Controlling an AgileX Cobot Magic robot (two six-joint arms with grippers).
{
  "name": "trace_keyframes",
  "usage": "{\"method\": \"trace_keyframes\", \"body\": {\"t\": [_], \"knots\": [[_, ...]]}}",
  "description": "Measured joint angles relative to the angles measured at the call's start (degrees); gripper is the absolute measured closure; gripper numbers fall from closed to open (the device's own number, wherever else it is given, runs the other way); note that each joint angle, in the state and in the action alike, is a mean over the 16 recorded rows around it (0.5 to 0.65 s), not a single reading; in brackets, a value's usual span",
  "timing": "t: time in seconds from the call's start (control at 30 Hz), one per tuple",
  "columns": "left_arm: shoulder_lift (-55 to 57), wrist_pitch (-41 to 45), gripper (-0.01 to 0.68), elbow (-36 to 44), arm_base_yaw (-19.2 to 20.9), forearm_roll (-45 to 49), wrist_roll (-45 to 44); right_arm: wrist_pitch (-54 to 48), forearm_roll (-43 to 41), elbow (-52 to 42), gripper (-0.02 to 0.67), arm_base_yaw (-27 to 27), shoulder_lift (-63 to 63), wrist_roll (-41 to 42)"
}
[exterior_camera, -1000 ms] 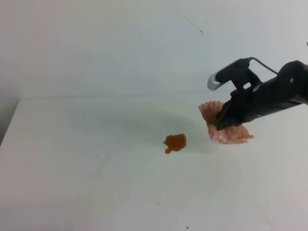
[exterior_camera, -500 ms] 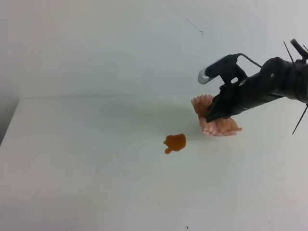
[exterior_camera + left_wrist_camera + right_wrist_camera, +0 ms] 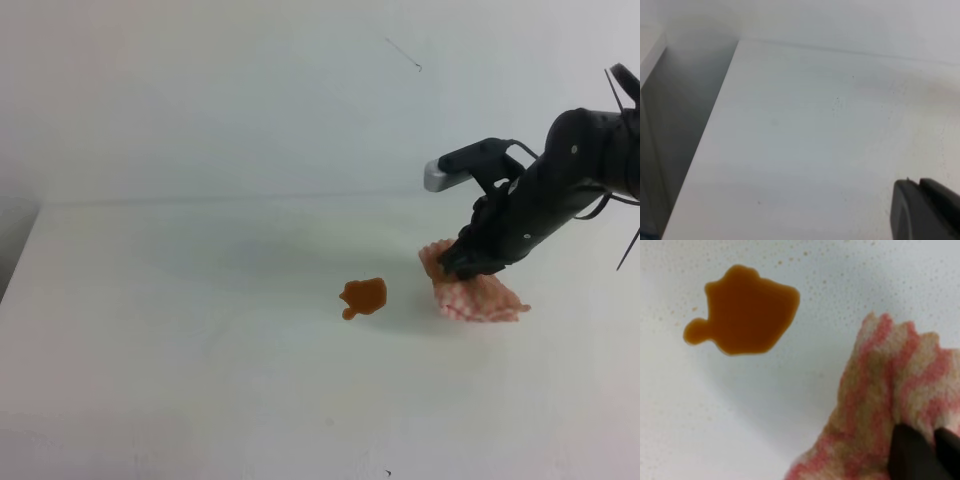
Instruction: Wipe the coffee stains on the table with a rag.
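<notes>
The coffee stain [image 3: 363,297] is a small orange-brown blot with a little lobe on the white table [image 3: 200,330]. In the right wrist view the stain [image 3: 745,310] lies up and left of the rag. The pink-and-white striped rag [image 3: 478,297] rests bunched on the table, a short way right of the stain and apart from it. My right gripper [image 3: 463,266] points steeply down and is shut on the rag's top; its fingertips [image 3: 932,435] pinch the cloth [image 3: 880,390]. My left gripper [image 3: 918,186] shows only in the left wrist view, fingers together, holding nothing.
A pale wall [image 3: 250,100] rises behind the table's back edge. The table's left edge [image 3: 715,130] drops off to a grey gap. Fine coffee spatter [image 3: 830,275] dots the surface around the stain.
My right gripper first lifted the rag slightly left, then tilted down and lowered it onto the table right of the stain. The stain has not changed.
</notes>
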State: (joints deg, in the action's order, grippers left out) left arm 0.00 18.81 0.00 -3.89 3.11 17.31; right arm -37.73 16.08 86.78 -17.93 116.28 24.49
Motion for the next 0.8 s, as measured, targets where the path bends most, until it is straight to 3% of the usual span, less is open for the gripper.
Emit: {"method": "trace_keyframes", "body": {"t": [0.8], "knots": [[0.0, 0.0, 0.674, 0.0, 0.0, 0.0, 0.0, 2.7, -1.5, 0.0, 0.652, -2.8, -0.6, -4.4]]}}
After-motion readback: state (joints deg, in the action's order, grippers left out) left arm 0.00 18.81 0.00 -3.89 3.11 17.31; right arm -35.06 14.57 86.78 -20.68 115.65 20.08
